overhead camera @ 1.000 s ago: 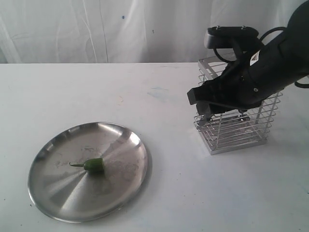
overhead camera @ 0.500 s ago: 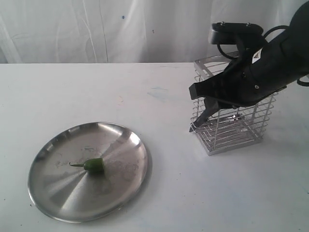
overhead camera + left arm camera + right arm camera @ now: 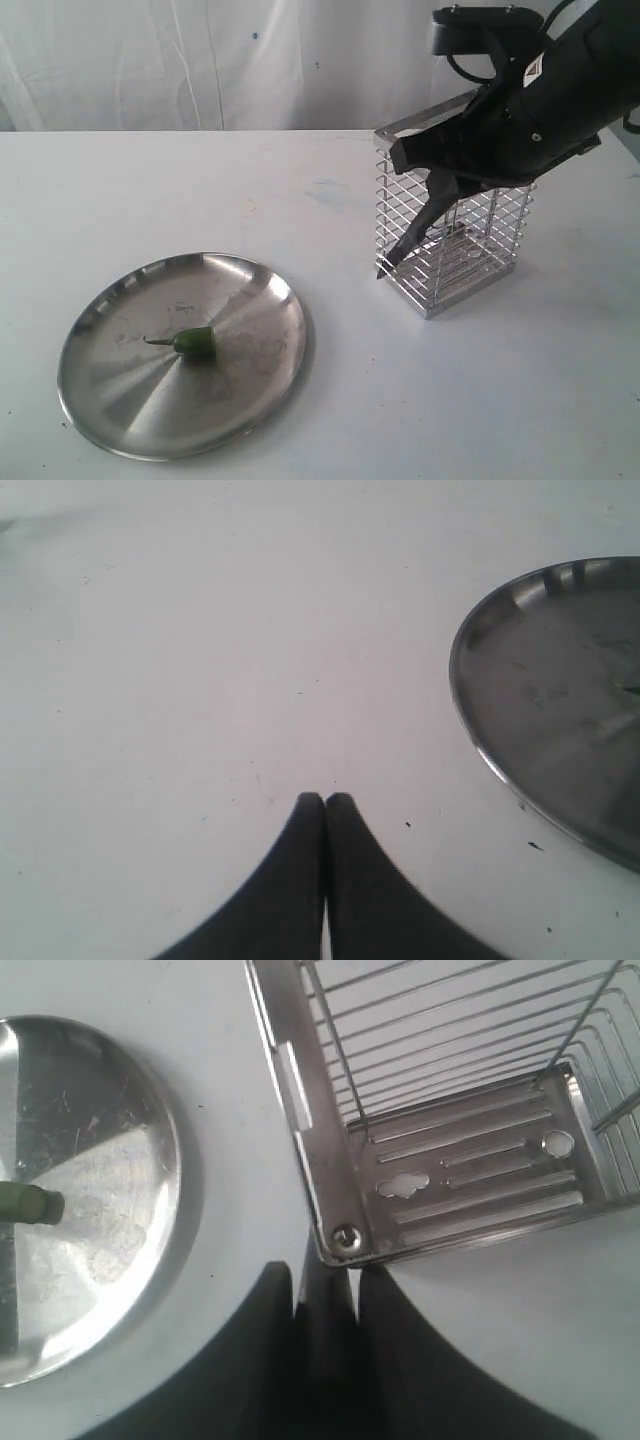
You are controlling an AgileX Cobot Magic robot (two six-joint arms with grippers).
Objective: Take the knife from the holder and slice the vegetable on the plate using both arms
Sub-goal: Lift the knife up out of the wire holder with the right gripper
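The right end effector grasps the knife, seemingly by its handle; slim, stiff and light, it may pivot. The left end effector is clenched, empty.

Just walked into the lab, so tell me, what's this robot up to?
The right gripper is shut on the knife, whose blade slants tip-down in front of the wire holder. The left gripper is shut and empty, over the table beside the plate. The green chilli lies whole on the plate, not yet cut.
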